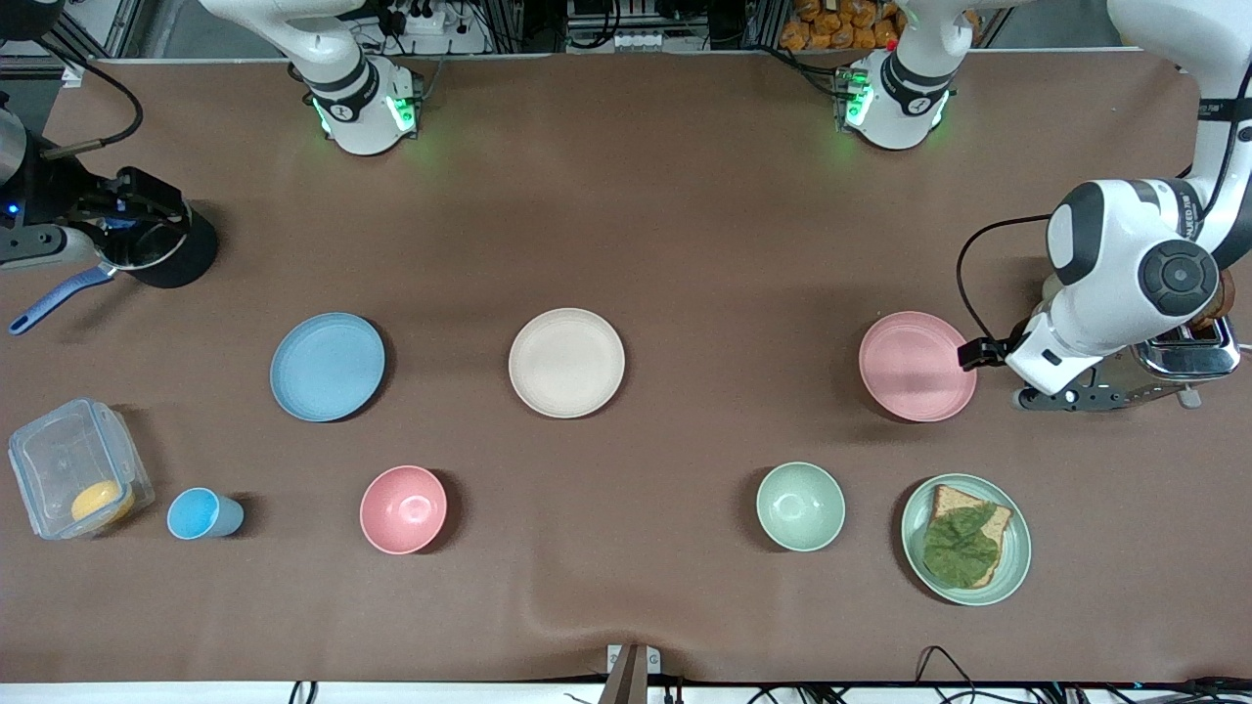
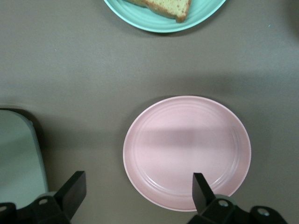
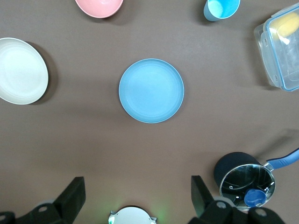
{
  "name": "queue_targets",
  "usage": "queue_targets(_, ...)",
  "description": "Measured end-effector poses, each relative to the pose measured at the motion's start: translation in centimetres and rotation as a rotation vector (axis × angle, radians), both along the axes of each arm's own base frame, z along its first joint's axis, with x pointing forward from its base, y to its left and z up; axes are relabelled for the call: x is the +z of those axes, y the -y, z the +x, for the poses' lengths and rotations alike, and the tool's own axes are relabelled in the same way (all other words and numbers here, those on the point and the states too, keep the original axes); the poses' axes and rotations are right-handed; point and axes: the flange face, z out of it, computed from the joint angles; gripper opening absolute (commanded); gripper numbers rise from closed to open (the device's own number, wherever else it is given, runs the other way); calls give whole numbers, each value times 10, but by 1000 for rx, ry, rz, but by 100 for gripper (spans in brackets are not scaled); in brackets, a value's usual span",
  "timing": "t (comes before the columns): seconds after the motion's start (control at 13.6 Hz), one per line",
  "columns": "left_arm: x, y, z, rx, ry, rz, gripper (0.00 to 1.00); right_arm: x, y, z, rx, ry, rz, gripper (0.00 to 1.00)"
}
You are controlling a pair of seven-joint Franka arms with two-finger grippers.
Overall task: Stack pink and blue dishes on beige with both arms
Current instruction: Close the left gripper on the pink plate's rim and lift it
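Bread plate point(image 1: 1012, 567) sits unused; nothing stacked yet. Left gripper point(image 2: 135, 191), spread wide, straddles the pink plate's point(image 2: 187, 151) edge; right gripper point(image 3: 135, 196), spread too, hangs above the blue plate point(image 3: 151, 90); beige plate point(image 1: 566, 362) is bare.

No readable text; small print on left arm point(image 1: 1216, 108) illegible.

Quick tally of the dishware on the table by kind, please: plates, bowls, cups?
Plates: 4: blue plate, beige plate, pink plate, green plate
Bowls: 2: pink bowl, green bowl
Cups: 1: blue cup
Total: 7
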Motion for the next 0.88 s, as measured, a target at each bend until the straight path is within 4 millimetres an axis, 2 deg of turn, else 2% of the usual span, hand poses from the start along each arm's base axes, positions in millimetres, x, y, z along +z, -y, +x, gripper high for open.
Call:
queue_targets(0.15, -16, 0, 0, 0, -26, -2, 100, 0, 0, 0, 0, 0, 0, 100)
queue_targets(0.37, -46, 0, 0, -1, -59, -6, 93, 0, 0, 0, 0, 0, 0, 100)
queue_targets(0.59, -64, -3, -1, 4, -85, -8, 90, 0, 0, 0, 0, 0, 0, 100)
queue_targets(0.74, -79, -14, -1, 24, -90, -11, 89, 0, 0, 0, 0, 0, 0, 100)
queue_targets(0.81, -88, -22, -1, 35, -93, -12, 85, 0, 0, 0, 0, 0, 0, 100)
queue_targets(0.88, -96, -29, -2, 43, -98, -14, 77, 0, 0, 0, 0, 0, 0, 100)
